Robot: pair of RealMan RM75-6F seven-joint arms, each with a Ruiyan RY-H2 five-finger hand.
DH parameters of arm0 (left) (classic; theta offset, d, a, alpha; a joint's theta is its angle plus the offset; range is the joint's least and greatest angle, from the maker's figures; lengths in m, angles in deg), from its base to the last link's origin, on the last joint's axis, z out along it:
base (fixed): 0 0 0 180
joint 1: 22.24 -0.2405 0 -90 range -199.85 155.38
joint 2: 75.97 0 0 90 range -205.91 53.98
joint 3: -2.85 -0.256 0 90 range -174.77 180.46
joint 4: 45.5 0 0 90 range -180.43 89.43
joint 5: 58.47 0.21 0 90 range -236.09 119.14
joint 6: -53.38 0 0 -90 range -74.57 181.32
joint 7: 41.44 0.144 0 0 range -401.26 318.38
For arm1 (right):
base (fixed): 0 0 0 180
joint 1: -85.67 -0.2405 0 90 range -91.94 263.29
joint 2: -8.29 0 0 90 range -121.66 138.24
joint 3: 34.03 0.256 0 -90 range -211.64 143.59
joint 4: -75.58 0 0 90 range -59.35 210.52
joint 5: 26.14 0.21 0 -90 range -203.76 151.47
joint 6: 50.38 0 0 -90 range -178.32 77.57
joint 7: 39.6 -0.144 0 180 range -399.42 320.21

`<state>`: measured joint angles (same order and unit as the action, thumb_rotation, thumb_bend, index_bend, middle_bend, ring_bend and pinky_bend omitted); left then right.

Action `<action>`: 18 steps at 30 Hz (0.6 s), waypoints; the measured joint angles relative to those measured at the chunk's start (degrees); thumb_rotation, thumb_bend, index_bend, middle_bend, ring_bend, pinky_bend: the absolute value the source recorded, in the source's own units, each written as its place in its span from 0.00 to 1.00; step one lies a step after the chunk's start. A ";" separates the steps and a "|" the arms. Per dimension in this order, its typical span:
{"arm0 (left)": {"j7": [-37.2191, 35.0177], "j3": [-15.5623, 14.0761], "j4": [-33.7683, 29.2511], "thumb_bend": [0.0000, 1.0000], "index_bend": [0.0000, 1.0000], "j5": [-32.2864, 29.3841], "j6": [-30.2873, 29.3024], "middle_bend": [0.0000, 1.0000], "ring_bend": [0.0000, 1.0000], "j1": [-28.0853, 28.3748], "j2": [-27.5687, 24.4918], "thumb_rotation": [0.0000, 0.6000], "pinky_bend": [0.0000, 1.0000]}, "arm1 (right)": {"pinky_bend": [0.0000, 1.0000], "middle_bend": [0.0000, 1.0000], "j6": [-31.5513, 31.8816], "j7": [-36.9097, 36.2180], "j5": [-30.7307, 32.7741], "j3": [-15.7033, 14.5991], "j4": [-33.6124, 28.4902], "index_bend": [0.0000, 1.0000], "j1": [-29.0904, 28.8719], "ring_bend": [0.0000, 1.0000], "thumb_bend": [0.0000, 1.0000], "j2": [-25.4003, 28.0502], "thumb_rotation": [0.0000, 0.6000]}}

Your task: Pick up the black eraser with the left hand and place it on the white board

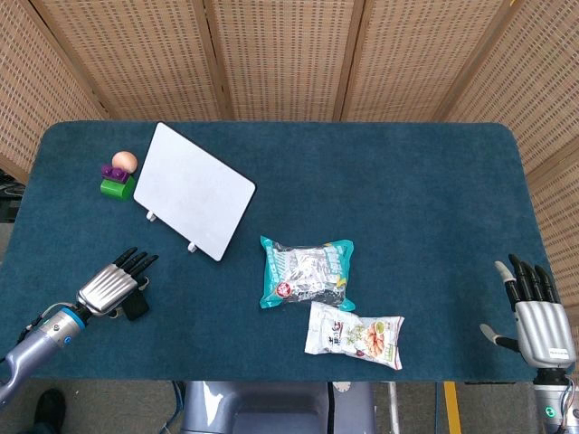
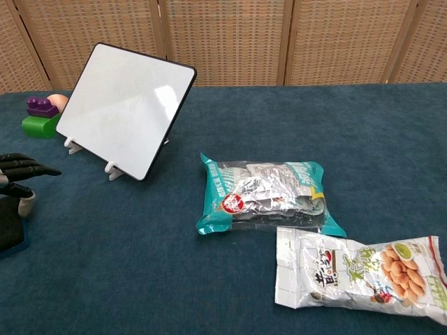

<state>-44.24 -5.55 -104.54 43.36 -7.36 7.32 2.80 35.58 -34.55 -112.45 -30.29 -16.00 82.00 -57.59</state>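
Note:
The black eraser (image 1: pixel 137 307) lies flat on the blue cloth at the front left, with a blue underside showing at its edge (image 2: pixel 10 227). My left hand (image 1: pixel 112 285) hovers over it with fingers stretched out toward the board and the thumb down against the eraser's near side; much of the eraser shows beside the hand. The white board (image 1: pixel 193 190) stands tilted on small white feet at the back left (image 2: pixel 126 110), well apart from the hand. My right hand (image 1: pixel 541 324) hovers at the front right corner, fingers spread, holding nothing.
A green block with a purple piece (image 1: pixel 118 175) and a peach ball sit left of the board. A teal snack bag (image 1: pixel 306 272) and a white snack bag (image 1: pixel 355 334) lie mid-table. The table edge (image 1: pixel 54 357) runs just in front of my left hand.

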 measured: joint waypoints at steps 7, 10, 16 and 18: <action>-3.18 2.47 2.03 0.17 0.63 -0.67 -8.10 0.00 0.00 -0.69 0.78 1.00 0.00 | 0.00 0.00 -0.02 0.00 0.02 0.00 -0.02 0.06 -0.01 0.00 0.10 0.01 1.00; -4.95 4.48 3.21 0.16 0.63 -1.59 -10.87 0.00 0.00 -0.68 1.27 1.00 0.00 | 0.00 0.00 -0.01 -0.03 0.01 -0.01 -0.03 0.06 -0.01 0.00 0.10 0.01 1.00; -12.39 7.87 7.15 0.16 0.64 -3.40 -15.27 0.00 0.00 -0.05 4.80 1.00 0.00 | 0.00 0.00 0.00 -0.07 0.00 -0.01 -0.02 0.06 0.00 0.00 0.10 0.02 1.00; -15.71 9.09 10.27 0.17 0.64 -4.03 -16.87 0.00 0.00 0.35 7.27 1.00 0.00 | 0.00 0.00 -0.01 -0.06 0.00 -0.02 -0.03 0.06 0.00 0.00 0.10 0.02 1.00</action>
<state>-59.95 3.54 -94.27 39.33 -24.23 7.67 10.07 35.58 -34.61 -112.45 -30.30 -16.03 82.00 -57.57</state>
